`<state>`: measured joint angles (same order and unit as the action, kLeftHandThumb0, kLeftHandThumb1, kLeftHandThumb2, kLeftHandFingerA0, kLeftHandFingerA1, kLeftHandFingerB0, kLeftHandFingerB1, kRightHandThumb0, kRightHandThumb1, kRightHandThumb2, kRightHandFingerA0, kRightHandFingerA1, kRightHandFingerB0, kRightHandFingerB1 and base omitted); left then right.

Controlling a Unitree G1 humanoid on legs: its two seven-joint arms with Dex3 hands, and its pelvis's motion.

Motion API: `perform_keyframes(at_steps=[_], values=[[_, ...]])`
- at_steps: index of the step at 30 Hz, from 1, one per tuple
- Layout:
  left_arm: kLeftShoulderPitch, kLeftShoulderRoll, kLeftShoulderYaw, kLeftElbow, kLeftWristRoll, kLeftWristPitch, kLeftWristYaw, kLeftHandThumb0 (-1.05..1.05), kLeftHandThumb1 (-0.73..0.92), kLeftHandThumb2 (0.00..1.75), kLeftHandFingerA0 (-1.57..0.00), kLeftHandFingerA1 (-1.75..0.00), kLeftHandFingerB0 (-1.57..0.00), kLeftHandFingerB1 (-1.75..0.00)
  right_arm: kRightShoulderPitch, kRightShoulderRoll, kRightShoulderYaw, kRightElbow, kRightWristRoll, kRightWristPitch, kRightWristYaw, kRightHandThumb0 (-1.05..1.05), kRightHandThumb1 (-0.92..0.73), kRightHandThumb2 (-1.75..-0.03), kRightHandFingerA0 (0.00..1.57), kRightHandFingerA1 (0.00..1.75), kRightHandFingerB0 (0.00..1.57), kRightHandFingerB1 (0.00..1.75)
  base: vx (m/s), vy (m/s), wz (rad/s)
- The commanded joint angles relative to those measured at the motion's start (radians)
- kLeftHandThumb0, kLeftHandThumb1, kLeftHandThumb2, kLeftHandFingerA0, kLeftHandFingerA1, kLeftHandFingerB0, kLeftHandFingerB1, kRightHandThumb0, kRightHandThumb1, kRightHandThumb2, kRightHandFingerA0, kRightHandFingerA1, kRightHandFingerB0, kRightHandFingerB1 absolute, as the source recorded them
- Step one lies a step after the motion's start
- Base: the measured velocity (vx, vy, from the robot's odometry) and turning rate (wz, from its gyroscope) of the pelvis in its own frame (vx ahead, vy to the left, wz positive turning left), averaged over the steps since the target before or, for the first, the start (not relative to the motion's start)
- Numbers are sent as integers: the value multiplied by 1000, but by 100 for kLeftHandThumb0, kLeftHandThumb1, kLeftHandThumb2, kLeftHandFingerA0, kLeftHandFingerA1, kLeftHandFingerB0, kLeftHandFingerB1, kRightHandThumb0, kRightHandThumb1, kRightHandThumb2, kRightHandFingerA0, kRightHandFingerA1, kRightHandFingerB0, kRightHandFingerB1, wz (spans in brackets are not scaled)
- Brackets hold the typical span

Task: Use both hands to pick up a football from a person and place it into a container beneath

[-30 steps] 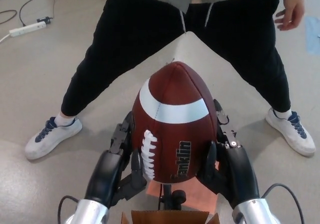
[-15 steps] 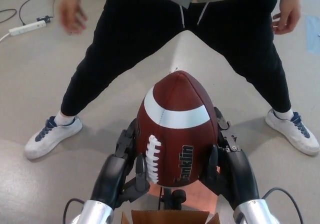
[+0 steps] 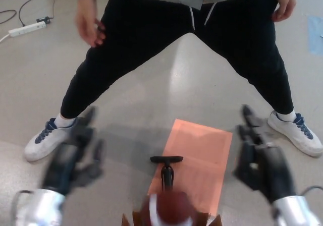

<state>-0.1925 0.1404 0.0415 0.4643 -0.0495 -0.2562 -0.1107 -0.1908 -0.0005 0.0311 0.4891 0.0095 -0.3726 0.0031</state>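
Both of your robot hands have swung apart since half a second ago, when they squeezed the football between them; you now see that ball at the very bottom edge of the head view, sunk into the top of the cardboard box [image 3: 209, 219]. Your football [image 3: 171, 209] is blurred there, with a white stripe showing on its left side, and neither hand touches it. Your left robot hand [image 3: 75, 153] sits well out to the left, smeared by motion, fingers spread and holding nothing. Your right robot hand [image 3: 257, 148] is well out to the right, fingers likewise apart and empty. Between them a salmon-coloured mat [image 3: 202, 155] lies flat on the floor [image 3: 30, 74], and a black T-shaped handle [image 3: 166, 166] stands upright just above the ball. Facing you, a person [image 3: 176, 29] in black trousers stands with legs wide, white sneakers planted either side of the mat, one hand [image 3: 88, 24] blurred near the thigh. A white power strip [image 3: 28, 29] lies on the floor at upper left.
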Motion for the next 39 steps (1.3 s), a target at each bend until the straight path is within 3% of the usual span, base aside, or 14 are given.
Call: perform_keyframes(at_steps=[1,2,6,7,8,9,14,16,19,20,21,28,30,39], values=[[-53,106,183,98,-158,28,-75,-88,85,119,0,-13,0,-9,-5,-86,-117,42,66,-6,23,-81,-92,-81,0,23,0,15,0,0,0],[-58,121,204,124,-159,21,-79,-88,84,106,0,-8,0,0,1,-90,-130,43,68,-8,23,-89,-86,-121,0,12,0,11,0,0,0],[-60,147,226,190,-124,-27,-88,-88,92,123,0,-14,0,-7,11,-87,-152,41,68,-13,27,-90,-85,-121,0,12,0,11,0,0,0],[-62,146,231,198,-126,-31,-95,-88,91,122,0,-14,0,-8,11,-85,-155,40,66,-12,28,-86,-92,-79,1,24,0,16,0,0,0],[-63,146,236,205,-129,-35,-104,-88,91,122,0,-14,0,-8,12,-82,-156,38,64,-11,27,-86,-92,-79,1,24,0,16,0,0,0],[-54,144,238,210,-131,-36,-112,-84,83,104,0,-12,0,-1,9,-79,-154,45,57,-19,26,-90,-86,-121,1,14,1,11,0,0,0],[-52,128,233,220,-122,-26,-104,-80,84,120,0,-22,0,-15,-1,-71,-151,44,50,-16,20,-94,-88,-120,7,13,7,8,0,0,0],[-57,123,236,233,-132,-27,-116,-85,77,98,0,-11,0,-1,-2,-69,-152,42,49,-17,19,-90,-85,-119,6,17,6,12,0,0,0],[-56,122,236,243,-133,-31,-124,-87,82,104,0,-10,0,-2,-2,-68,-152,47,48,-22,19,-93,-87,-120,6,15,5,8,0,0,0],[-54,119,237,245,-135,-38,-124,-77,92,83,0,-10,0,-2,-2,-68,-152,53,46,-20,17,-93,-87,-120,6,16,5,8,0,0,0],[-52,117,239,246,-139,-35,-127,-83,84,119,0,-19,0,-13,-3,-67,-152,60,45,-20,16,-92,-88,-120,7,17,6,8,0,0,0],[-57,135,234,375,-110,-67,-117,-80,81,102,0,-12,0,-7,-25,-60,-147,146,25,-35,-3,-87,-84,-118,8,30,7,14,0,0,0],[-56,150,227,443,-93,-105,-125,-80,86,118,0,-17,0,-13,-37,-65,-142,201,9,-52,-9,-86,-84,-118,8,31,7,15,0,0,0],[-101,220,191,668,-41,-119,-104,-78,85,118,0,-26,0,-17,-152,-151,-67,567,-90,-18,-15,-81,-83,-115,7,37,6,20,0,0,0]])
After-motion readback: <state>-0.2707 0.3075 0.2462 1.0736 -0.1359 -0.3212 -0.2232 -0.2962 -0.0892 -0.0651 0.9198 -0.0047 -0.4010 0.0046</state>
